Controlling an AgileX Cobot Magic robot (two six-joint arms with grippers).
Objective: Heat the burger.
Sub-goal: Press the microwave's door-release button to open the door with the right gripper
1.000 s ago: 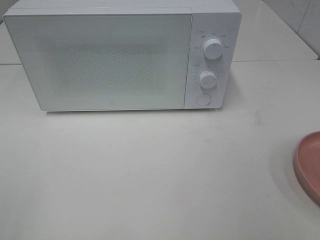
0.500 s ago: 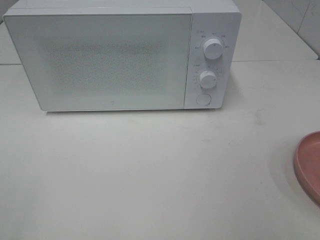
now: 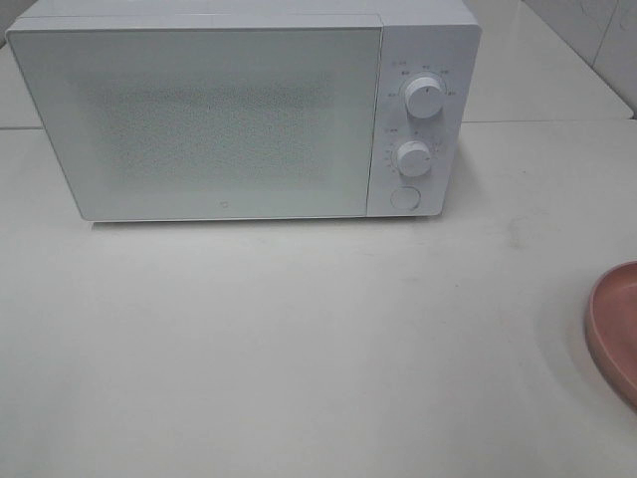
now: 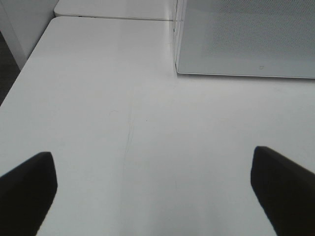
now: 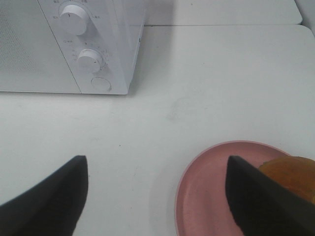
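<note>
Nothing visible has shifted since the earlier high views: the white microwave [image 3: 244, 110] stands at the back of the white table [image 3: 299, 339] with its door [image 3: 209, 119] shut. The pink plate [image 3: 617, 319] sits cut off at the right edge of the high view. Neither arm shows in that view.

On the microwave's right panel are an upper knob [image 3: 425, 100], a lower knob [image 3: 412, 157] and a round button [image 3: 404, 197] beneath them.

The left gripper [image 4: 152, 167] has its two dark fingers spread wide over bare table, holding nothing, with the microwave's lower front corner ahead of it. The right gripper [image 5: 157, 167] is also spread and empty. One of its fingers stands in front of the plate [image 5: 211, 196] in the wrist view.

The burger [image 5: 295, 177] shows only as a golden-brown patch on the plate, partly hidden behind that finger. Whether the finger touches it cannot be told. It sits well apart from the microwave, on the robot's right.

Judging from this, the task has barely begun, because the door must open first. Carrying the burger over before then would leave it nowhere to go. A hard squeeze could crush the bun or slide its layers apart. A finger catching the rim could push the plate sideways. Where the table's edge lies on that side cannot be seen.
</note>
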